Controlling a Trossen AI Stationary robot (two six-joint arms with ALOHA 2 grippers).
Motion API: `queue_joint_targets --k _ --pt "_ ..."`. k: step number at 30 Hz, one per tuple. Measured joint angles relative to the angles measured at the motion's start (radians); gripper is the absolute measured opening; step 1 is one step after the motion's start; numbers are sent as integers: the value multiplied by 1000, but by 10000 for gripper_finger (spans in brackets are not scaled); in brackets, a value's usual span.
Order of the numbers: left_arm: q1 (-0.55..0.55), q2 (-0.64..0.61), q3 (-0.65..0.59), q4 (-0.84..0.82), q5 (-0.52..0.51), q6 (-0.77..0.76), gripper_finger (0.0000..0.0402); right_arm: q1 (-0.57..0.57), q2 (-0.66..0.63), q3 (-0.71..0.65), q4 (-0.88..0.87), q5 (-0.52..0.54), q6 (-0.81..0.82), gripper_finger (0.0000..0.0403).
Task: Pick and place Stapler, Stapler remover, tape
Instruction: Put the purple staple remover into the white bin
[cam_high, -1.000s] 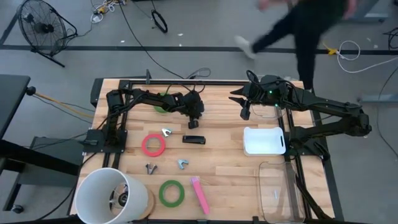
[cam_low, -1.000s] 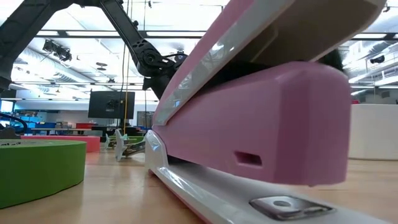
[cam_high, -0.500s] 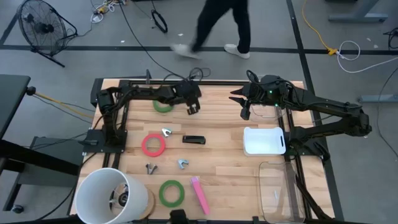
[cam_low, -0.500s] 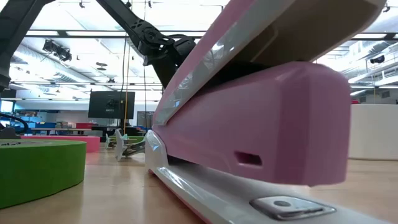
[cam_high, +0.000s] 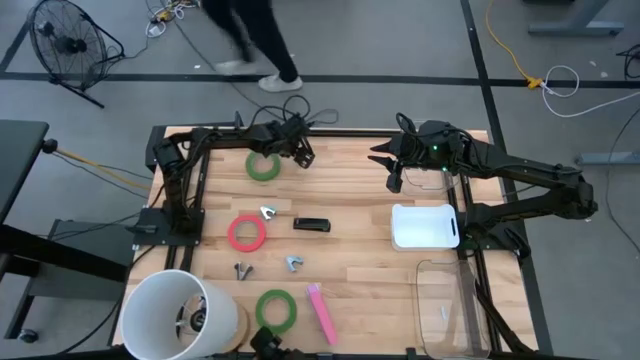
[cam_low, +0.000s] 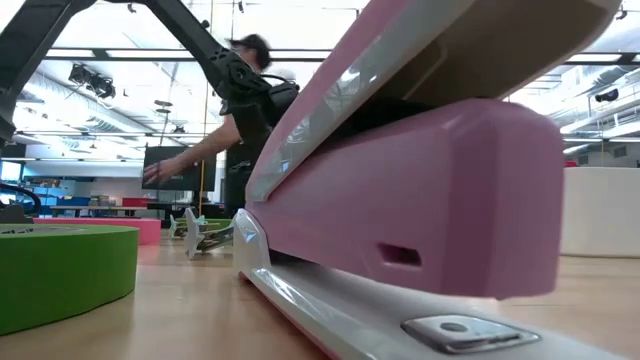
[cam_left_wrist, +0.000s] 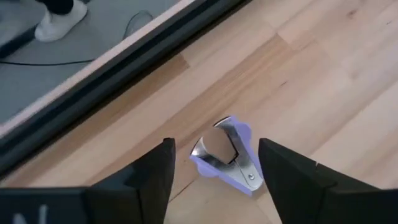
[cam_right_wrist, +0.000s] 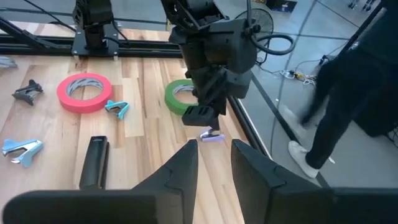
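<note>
- My left gripper (cam_left_wrist: 211, 171) stands wide open, holding nothing.
- Purple staple remover (cam_left_wrist: 227, 155) lies on the table (cam_left_wrist: 323, 68) between its fingers, untouched.

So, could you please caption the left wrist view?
Open left end effector above a purple staple remover lying on the wooden table.

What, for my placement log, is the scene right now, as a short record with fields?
left gripper: open, over purple remover at far edge
purple remover: lying on the wood, beside green tape
right gripper: open, empty, far side near white tray
red tape: mid-table, left
black stapler: mid-table
pink stapler: near edge, by second green tape
</note>
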Motion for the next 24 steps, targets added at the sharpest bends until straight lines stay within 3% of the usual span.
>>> queue_joint_targets --k 9,18,24 --pt "4 50 0 3 -14 -102 241 0 0 0 -1 -3 0 97" --pt "13 107 5 62 -28 -110 239 0 0 0 -5 -3 0 97" --pt "14 109 3 82 -19 -146 197 0 0 0 -5 -3 0 97"
